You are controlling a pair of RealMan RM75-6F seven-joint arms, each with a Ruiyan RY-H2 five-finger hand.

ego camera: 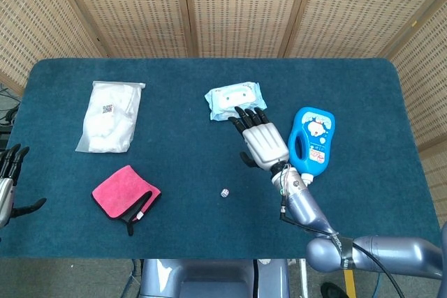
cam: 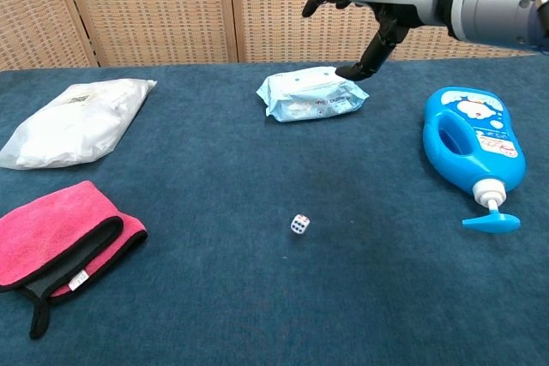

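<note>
A small white die (ego camera: 224, 192) (cam: 299, 224) lies on the blue table cloth (ego camera: 209, 228), alone in the open middle. My right hand (ego camera: 258, 141) (cam: 364, 19) hangs well above the table with its fingers spread and nothing in it, over the space between the wipes pack and the blue bottle. My left hand (ego camera: 8, 179) shows only at the left edge of the head view, over the table's left edge, fingers apart and empty.
A light blue wipes pack (ego camera: 235, 100) (cam: 312, 94) lies at the back middle. A blue pump bottle (ego camera: 311, 142) (cam: 471, 151) lies on its side at the right. A white plastic bag (ego camera: 110, 115) (cam: 75, 121) and a folded pink cloth (ego camera: 125, 196) (cam: 58, 246) are at the left.
</note>
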